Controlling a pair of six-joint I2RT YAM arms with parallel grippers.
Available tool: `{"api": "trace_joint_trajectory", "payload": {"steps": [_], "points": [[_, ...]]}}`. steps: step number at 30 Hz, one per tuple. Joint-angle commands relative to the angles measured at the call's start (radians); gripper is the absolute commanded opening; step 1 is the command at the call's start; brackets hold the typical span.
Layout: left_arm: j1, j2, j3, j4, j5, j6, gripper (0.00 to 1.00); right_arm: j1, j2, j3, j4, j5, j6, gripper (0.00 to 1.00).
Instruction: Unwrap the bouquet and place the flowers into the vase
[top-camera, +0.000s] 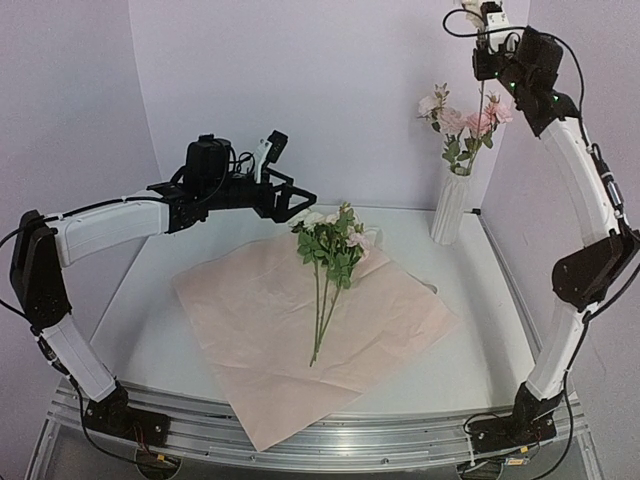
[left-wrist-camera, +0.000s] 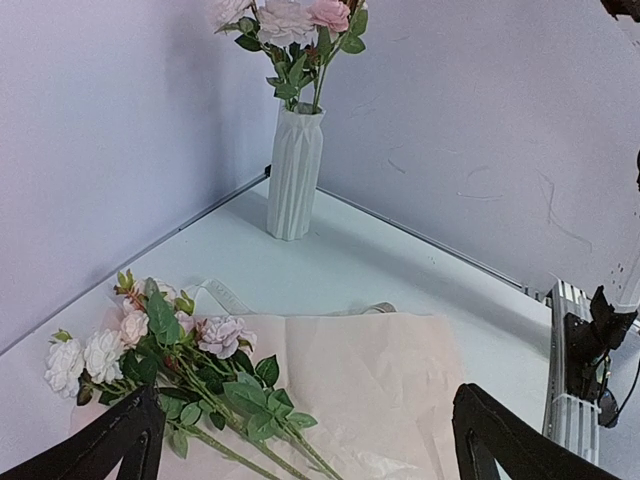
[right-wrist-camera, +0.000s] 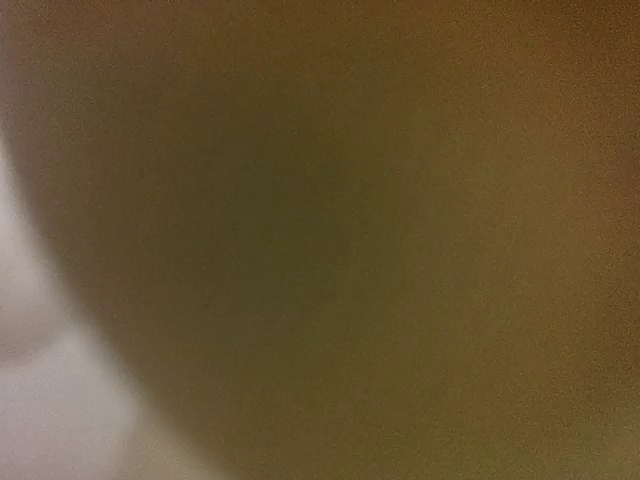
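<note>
Unwrapping done: loose flowers (top-camera: 330, 245) lie on the spread wrapping paper (top-camera: 250, 330) below the left tool (top-camera: 290, 170), jaws apart, which must next pinch the stems (top-camera: 320, 312) (thin ones). The right tool (top-camera: 487, 15), closed, hangs above the vase (top-camera: 452, 205).

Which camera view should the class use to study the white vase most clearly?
The left wrist view is best: the vase stands whole and fairly large, with its ribs and rim sharp. The top external view also shows it whole, but small and far off at the right. The right wrist view is only a brown blur, with no vase visible.
</note>
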Motion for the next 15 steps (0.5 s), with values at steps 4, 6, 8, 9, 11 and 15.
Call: {"api": "trace_joint_trajectory", "payload": {"steps": [4,6,8,9,11,15], "points": [[0.005,-0.03,0.002,-0.008,-0.027,0.02,1.0,-0.068,0.025,-0.111,0.034,-0.022,0.113,0.0],[0.005,-0.03,0.0,-0.009,-0.027,0.02,1.0,-0.078,0.015,-0.175,0.08,-0.032,0.136,0.0],[0.006,-0.03,0.0,-0.008,-0.028,0.02,1.0,-0.087,0.006,-0.231,0.126,-0.054,0.152,0.0],[0.006,-0.029,0.0,-0.007,-0.027,0.02,1.0,-0.09,0.006,-0.251,0.152,-0.057,0.162,0.0],[0.006,-0.029,0.001,-0.01,-0.027,0.02,1.0,-0.094,0.017,-0.241,0.174,-0.051,0.175,0.0],[0.006,-0.031,-0.001,-0.013,-0.028,0.02,1.0,-0.094,0.045,-0.098,0.153,-0.063,0.178,0.0]]}}
